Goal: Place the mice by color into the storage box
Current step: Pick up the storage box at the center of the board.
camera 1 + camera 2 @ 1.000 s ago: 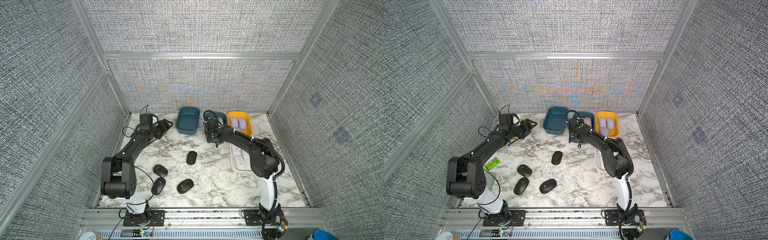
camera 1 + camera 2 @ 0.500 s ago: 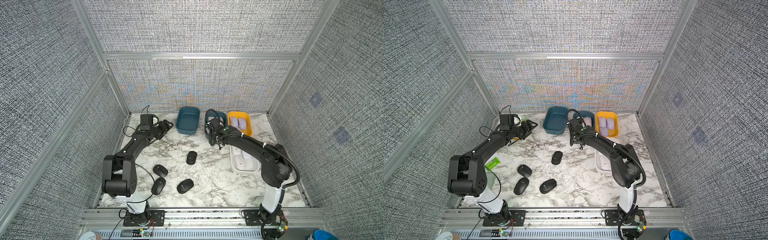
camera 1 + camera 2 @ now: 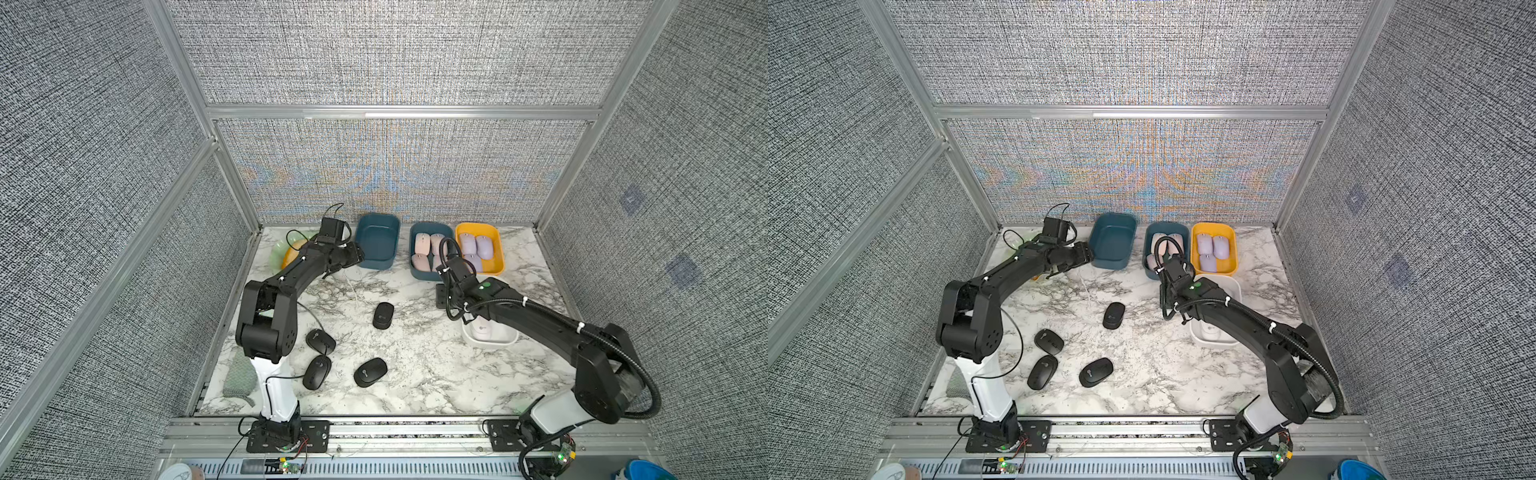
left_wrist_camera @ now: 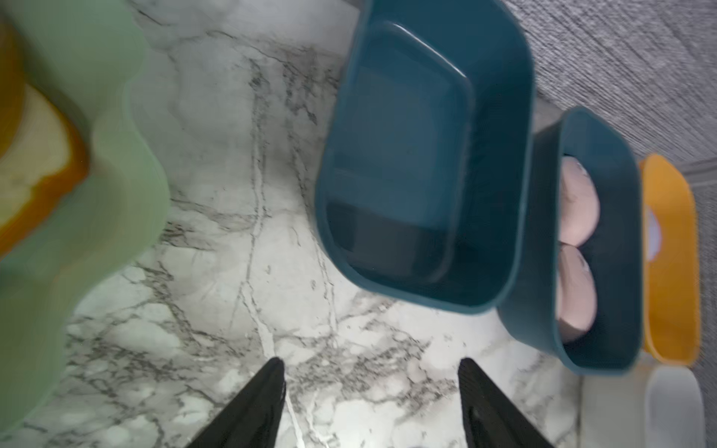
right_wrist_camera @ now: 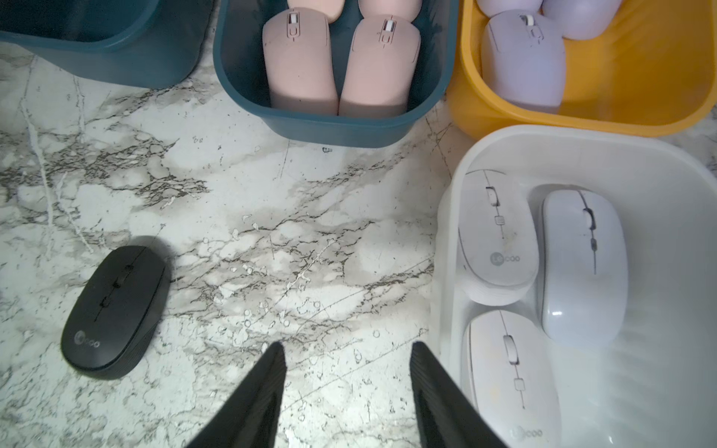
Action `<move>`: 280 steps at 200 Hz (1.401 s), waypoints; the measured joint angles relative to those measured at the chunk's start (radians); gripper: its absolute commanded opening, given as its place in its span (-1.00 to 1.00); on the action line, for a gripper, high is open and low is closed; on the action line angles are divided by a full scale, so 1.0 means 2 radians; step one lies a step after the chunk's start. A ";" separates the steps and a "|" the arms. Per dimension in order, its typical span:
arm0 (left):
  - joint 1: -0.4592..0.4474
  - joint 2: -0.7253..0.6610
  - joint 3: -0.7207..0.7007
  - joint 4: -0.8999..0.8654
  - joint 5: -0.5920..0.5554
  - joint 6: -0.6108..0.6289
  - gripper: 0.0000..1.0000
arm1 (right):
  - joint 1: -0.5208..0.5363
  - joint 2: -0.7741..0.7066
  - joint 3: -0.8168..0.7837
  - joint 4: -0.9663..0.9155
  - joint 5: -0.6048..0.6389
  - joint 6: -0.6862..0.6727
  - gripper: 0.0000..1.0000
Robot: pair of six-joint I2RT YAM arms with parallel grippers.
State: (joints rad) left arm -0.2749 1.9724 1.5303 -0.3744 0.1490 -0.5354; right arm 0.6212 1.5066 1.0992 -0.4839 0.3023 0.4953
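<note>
The right claw is partly open and holds nothing; its two dark fingers hang apart over the bare marble table, and one finger sits just beside the near wall of the white box, though whether it touches cannot be told. Inside the white box lie three white mice, two side by side and one nearer the claw. Two of them carry a small grey logo that reads "Lecoo". One black mouse lies flat on the table on the opposite side of the claw from the white box, apart from the fingers, with the same "Lecoo" logo at its rear. Three more black mice lie farther still from the white box, loosely grouped near the left arm's base. Next to the white box's far edge stand a yellow box holding three lilac mice and a blue box holding four pink mice. The left claw is well apart from the white box. It is open wide and empty, hovering over bare table just short of an empty blue box. A green dish with something orange in it, blurred, lies farthest from the white box.
</note>
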 measured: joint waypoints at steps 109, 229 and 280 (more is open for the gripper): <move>-0.023 0.194 0.259 -0.086 -0.138 0.083 0.30 | -0.002 -0.054 -0.064 0.051 -0.038 -0.030 0.20; -0.023 0.216 0.267 -0.073 -0.139 0.124 -0.68 | -0.003 -0.046 -0.099 0.076 -0.037 -0.037 0.19; -0.024 0.184 0.220 -0.069 -0.133 0.127 -0.85 | -0.003 -0.061 -0.109 0.079 -0.037 -0.036 0.19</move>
State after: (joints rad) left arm -0.3225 2.3413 1.9709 -0.5125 -0.1169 -0.2810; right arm 0.6159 1.3849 0.8806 -0.3256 0.2279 0.4232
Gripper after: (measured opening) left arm 0.101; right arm 0.594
